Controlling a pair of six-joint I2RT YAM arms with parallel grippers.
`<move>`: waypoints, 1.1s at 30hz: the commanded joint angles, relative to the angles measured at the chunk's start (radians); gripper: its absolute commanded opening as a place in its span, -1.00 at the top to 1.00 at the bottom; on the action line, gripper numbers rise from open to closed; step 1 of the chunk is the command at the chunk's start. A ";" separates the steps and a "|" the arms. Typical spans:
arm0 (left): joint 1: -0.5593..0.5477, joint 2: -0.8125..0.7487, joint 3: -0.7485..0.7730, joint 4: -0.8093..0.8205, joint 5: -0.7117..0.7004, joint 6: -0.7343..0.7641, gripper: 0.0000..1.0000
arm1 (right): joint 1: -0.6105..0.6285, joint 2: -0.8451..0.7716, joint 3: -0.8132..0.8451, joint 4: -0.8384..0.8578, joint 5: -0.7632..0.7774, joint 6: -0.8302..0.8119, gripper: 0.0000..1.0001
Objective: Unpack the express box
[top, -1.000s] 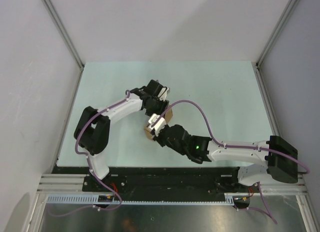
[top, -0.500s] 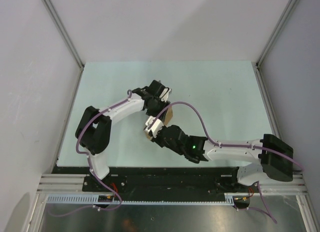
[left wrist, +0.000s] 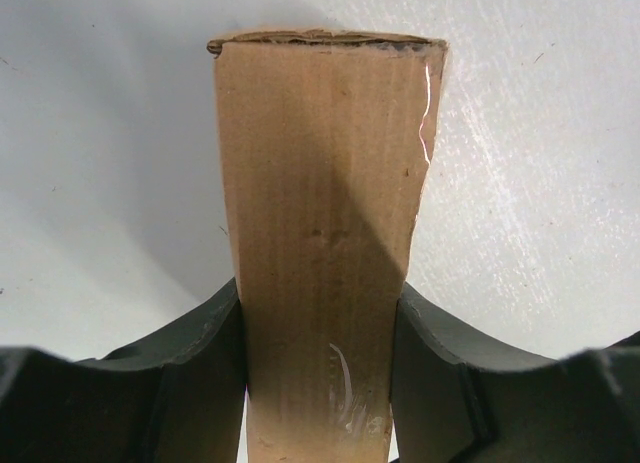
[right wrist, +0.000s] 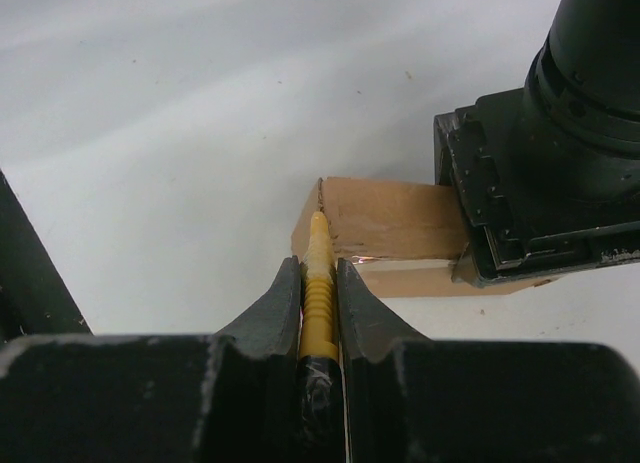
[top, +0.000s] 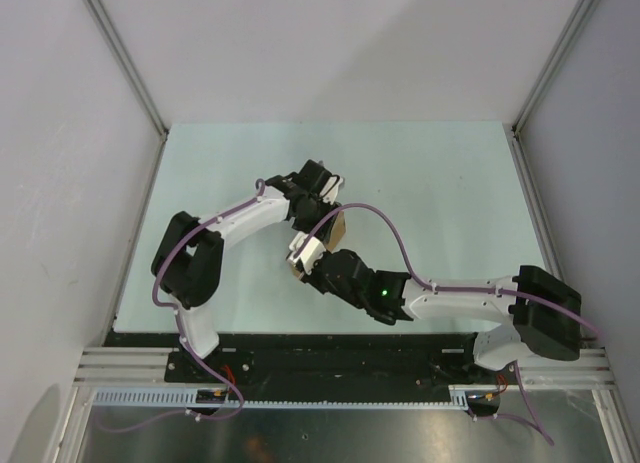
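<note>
The express box [top: 338, 229] is a small brown cardboard carton lying on the pale table between the two arms. In the left wrist view the box [left wrist: 320, 183] runs up the middle, clamped between the two dark fingers of my left gripper [left wrist: 318, 373]. My right gripper [right wrist: 318, 293] is shut on the yellow-black utility knife [right wrist: 318, 283]. The knife's yellow ribbed front points at the box's near left corner [right wrist: 375, 218] and its tip touches the top edge there. In the top view the right gripper [top: 305, 253] sits just below left of the box.
The black body of the left gripper [right wrist: 545, 153] fills the right side of the right wrist view, close to the knife. The pale green table [top: 430, 183] is walled by white panels left, right and back. A purple cable [top: 390, 228] arcs over the right arm.
The right arm's elbow and base link have shifted a little leftward. The box and both grippers stay about where they were.
</note>
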 commanded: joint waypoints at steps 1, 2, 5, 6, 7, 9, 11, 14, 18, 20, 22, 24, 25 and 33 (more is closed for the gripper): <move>-0.016 0.027 0.022 -0.034 0.008 0.024 0.23 | -0.004 -0.004 0.002 0.072 0.030 -0.025 1.00; -0.016 0.025 0.022 -0.036 0.010 0.024 0.23 | -0.004 -0.004 0.002 0.074 0.030 -0.032 1.00; -0.019 0.030 0.024 -0.036 0.010 0.024 0.23 | -0.010 -0.002 0.002 0.069 0.032 -0.030 1.00; -0.018 0.030 0.024 -0.036 0.010 0.026 0.23 | -0.011 -0.001 0.002 0.066 0.026 -0.030 1.00; -0.019 0.030 0.024 -0.037 0.010 0.026 0.24 | -0.011 0.002 0.002 0.065 0.026 -0.029 1.00; -0.019 0.031 0.024 -0.037 0.010 0.026 0.24 | -0.011 0.004 0.001 0.058 0.030 -0.029 1.00; -0.021 0.033 0.022 -0.037 0.013 0.027 0.24 | -0.011 0.001 0.002 0.061 0.029 -0.027 1.00; -0.022 0.036 0.024 -0.039 0.011 0.027 0.24 | -0.016 0.001 0.002 0.072 0.021 -0.035 1.00; -0.024 0.038 0.024 -0.040 0.011 0.029 0.24 | -0.019 -0.002 0.004 0.080 0.009 -0.038 1.00; -0.025 0.038 0.024 -0.039 0.010 0.029 0.24 | -0.022 0.002 0.005 0.077 0.009 -0.036 1.00; -0.025 0.041 0.025 -0.039 0.013 0.029 0.24 | -0.022 0.007 0.004 0.074 0.009 -0.033 1.00; -0.025 0.041 0.024 -0.040 0.013 0.029 0.24 | -0.022 0.005 0.005 0.069 0.009 -0.033 1.00; -0.025 0.041 0.025 -0.040 0.011 0.029 0.24 | -0.022 0.008 0.005 0.069 0.009 -0.032 1.00; -0.025 0.045 0.027 -0.040 0.016 0.030 0.24 | -0.022 0.024 0.013 0.094 -0.006 -0.036 1.00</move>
